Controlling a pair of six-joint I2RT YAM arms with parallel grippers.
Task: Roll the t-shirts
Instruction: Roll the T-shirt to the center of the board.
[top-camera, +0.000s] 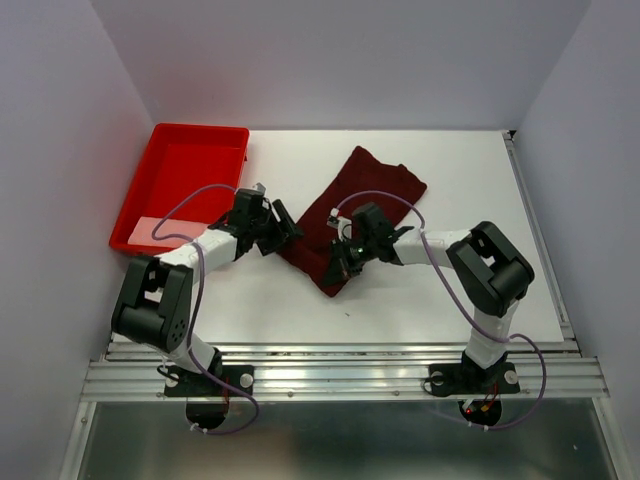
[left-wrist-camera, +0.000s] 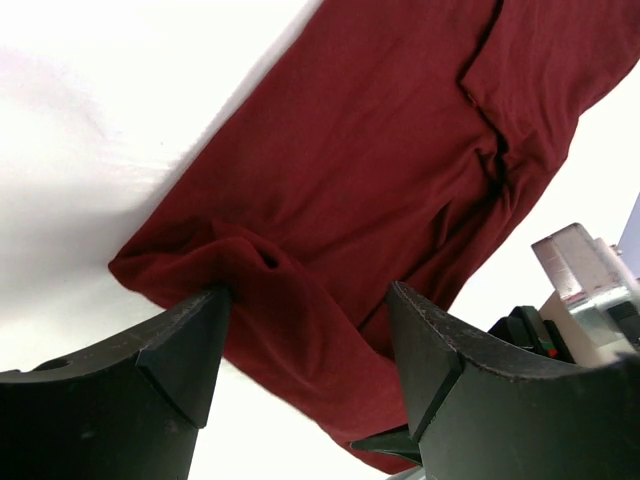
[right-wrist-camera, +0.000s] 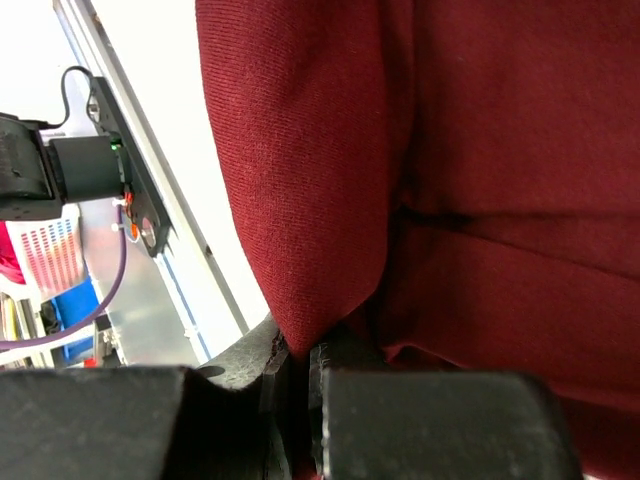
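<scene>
The dark maroon t-shirt (top-camera: 368, 192) lies folded into a long strip running diagonally across the middle of the white table (top-camera: 440, 290). My left gripper (top-camera: 287, 233) is at the strip's left edge, near its lower end. In the left wrist view it (left-wrist-camera: 308, 345) stands open, with a bunched hump of the t-shirt (left-wrist-camera: 380, 170) between its two fingers. My right gripper (top-camera: 339, 264) is at the strip's near end. In the right wrist view it (right-wrist-camera: 303, 365) is shut on a raised fold of the t-shirt (right-wrist-camera: 480, 150).
A bright red plastic tray (top-camera: 150, 215) sits at the back left of the table, just behind my left arm. An aluminium rail (top-camera: 350, 375) runs along the near edge. Grey walls close in the left, right and back.
</scene>
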